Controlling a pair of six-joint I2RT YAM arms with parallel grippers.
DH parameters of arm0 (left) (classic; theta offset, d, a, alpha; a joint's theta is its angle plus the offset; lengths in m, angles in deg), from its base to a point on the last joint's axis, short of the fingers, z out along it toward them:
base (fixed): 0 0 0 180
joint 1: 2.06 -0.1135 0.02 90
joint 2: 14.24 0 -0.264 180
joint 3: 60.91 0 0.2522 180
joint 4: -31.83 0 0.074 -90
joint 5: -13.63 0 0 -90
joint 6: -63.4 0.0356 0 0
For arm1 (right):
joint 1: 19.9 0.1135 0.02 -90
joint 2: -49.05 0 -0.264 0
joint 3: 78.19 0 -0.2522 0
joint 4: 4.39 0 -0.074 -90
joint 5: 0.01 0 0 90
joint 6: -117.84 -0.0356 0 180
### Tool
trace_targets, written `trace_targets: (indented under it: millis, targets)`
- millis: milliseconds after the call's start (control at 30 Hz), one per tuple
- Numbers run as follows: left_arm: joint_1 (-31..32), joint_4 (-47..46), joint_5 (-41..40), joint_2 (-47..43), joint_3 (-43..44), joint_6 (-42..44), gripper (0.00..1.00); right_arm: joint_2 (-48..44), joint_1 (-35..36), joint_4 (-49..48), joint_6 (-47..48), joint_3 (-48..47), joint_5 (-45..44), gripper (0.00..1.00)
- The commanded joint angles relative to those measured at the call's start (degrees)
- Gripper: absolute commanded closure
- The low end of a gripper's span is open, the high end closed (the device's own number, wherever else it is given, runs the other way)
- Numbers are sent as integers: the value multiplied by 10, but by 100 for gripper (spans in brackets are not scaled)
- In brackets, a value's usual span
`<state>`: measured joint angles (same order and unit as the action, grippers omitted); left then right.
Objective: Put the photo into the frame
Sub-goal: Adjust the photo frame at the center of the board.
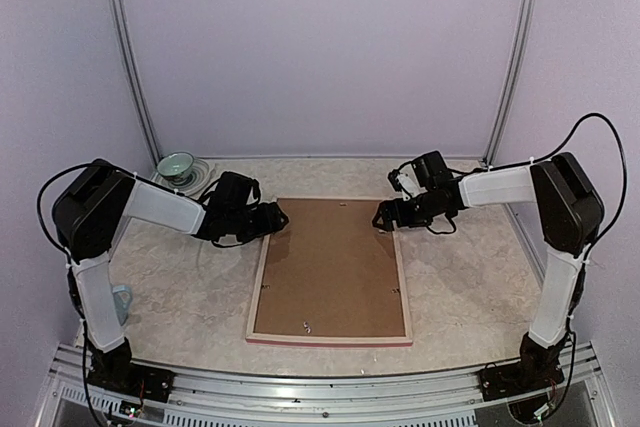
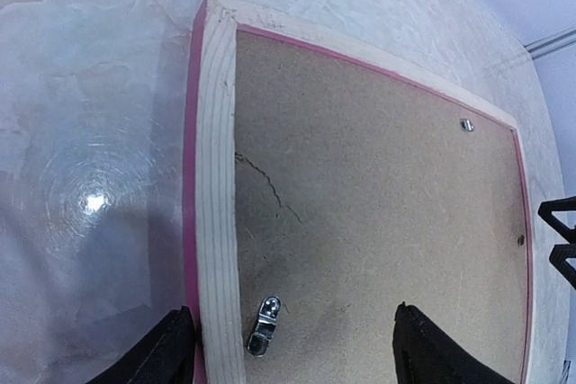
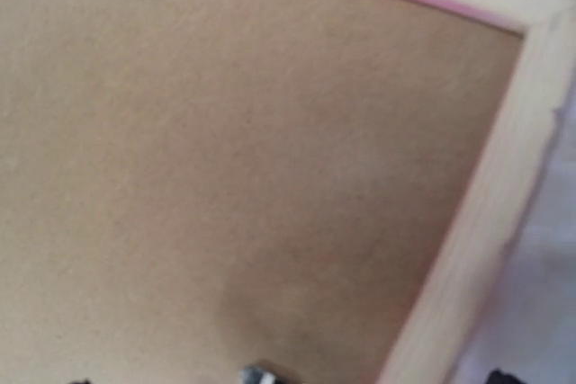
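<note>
Frame (image 1: 330, 338) lies flat at the middle of the table (image 1: 180, 287), pale wood back upward and pink face down, its long axis running from the arms' bases toward the far wall. A brown backing board (image 1: 335, 267) fills the opening. The photo is not visible, so whether it sits beneath cannot be told. If it does, little seems left beyond securing clips such as the metal clip (image 2: 264, 325) by the left rail. The left gripper (image 1: 278, 216) straddles that rail at the far left corner, jaws apart and grasping nothing. The right gripper (image 1: 384, 215) hovers over the far right corner, jaws wide and empty.
</note>
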<state>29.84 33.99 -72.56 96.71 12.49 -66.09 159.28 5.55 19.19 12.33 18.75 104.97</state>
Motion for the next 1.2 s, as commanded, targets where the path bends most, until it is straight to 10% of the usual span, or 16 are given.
trace_targets:
  millis: [0,500,1167]
  targets:
    - [2,22,-25,-22,8,13,30,-12,4,22,4,-4,-33,5]
    - [-1,35,-33,5,12,26,71,10,1,33,-4,-28,-40,11]
    - [11,78,-55,33,39,37,71,13,0,37,-3,-32,-40,14]
